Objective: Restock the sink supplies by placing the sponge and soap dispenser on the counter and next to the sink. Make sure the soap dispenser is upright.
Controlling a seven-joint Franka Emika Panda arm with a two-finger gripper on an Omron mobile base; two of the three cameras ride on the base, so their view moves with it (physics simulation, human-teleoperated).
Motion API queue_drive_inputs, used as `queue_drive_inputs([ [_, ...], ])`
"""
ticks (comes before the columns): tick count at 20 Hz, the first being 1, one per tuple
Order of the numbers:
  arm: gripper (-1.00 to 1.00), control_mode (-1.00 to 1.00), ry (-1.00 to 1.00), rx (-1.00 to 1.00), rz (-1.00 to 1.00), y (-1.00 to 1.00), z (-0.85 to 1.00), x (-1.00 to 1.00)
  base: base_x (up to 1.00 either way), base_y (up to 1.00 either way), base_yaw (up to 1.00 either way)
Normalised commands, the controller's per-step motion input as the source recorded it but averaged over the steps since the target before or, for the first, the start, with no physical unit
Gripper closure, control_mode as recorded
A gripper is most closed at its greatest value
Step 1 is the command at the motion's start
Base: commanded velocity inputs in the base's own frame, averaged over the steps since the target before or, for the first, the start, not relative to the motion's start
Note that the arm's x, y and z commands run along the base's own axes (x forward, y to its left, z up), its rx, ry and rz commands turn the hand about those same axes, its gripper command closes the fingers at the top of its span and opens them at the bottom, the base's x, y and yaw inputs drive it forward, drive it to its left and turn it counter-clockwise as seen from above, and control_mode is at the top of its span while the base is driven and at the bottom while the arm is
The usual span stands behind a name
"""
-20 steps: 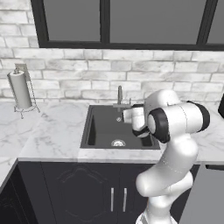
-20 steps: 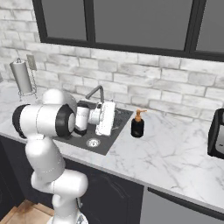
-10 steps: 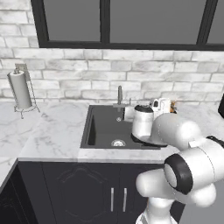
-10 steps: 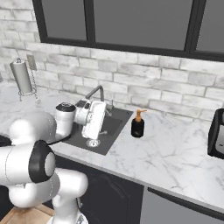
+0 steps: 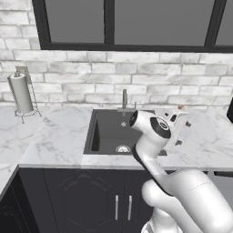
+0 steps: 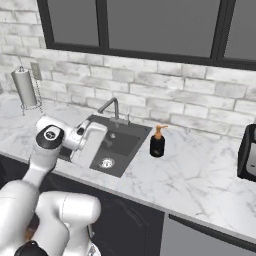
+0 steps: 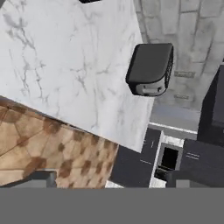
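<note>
Left base view
Counter [image 5: 54,136]: white marble with grey veins, running under a pale brick wall and dark window frames.
Sink [image 5: 107,132]: black basin cut into the slab, round steel drain low in its floor, slim grey faucet [image 5: 124,98] at the back rim.
Paper towel holder [image 5: 22,93]: upright at far left, well apart from the basin.
Gripper [image 5: 180,129]: at the end of the white arm, over the basin's right edge, pointing right; jaws spread wide, nothing between them.
Soap dispenser [image 5: 180,108]: just an orange tip showing behind the hand, on the slab to the right of the basin.

Right base view
Soap dispenser [image 6: 157,141]: upright on the marble just beside the sink's [image 6: 120,142] right rim, dark body with orange pump on top, apart from the arm.
Arm: white wrist lying across the basin's near left part; finger state hard to judge from this side.
Toaster [image 6: 248,152]: dark box at the right edge of the counter [image 6: 210,175], well apart from the bottle.
Paper towel holder [image 6: 25,87]: upright at far left.

Hand view
Counter [image 7: 65,65]: marble slab seen tilted, its edge cutting diagonally above brown tiled floor.
Toaster [image 7: 151,68]: dark rounded box near the slab's end, against the brick wall.
Sponge: cannot tell where.
</note>
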Motion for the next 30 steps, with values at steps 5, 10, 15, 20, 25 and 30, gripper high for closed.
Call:
queue_drive_inputs([
  [5, -1.0, -1.0, -0.35, 0.41, 0.0, 0.21, 0.0, -0.53, 0.0, 0.0, 0.0],
  [10, -1.0, -1.0, -0.27, 0.46, 0.03, 0.09, 0.02, -0.24, 0.0, 0.0, 0.0],
  [15, -1.0, -1.0, -0.13, 0.38, 0.11, 0.24, 0.01, 0.0, 0.0, 0.0, 0.0],
  [20, -1.0, -1.0, 0.0, 0.11, 0.1, 0.52, -0.19, 0.0, 0.0, 0.0, 0.0],
  [25, -1.0, -1.0, 0.17, 0.0, 0.06, 0.25, -0.4, 0.0, 0.0, 0.0, 0.0],
  [30, -1.0, -1.0, -0.02, -0.04, 0.01, 0.1, -0.33, -0.11, 0.0, 0.0, 0.0],
])
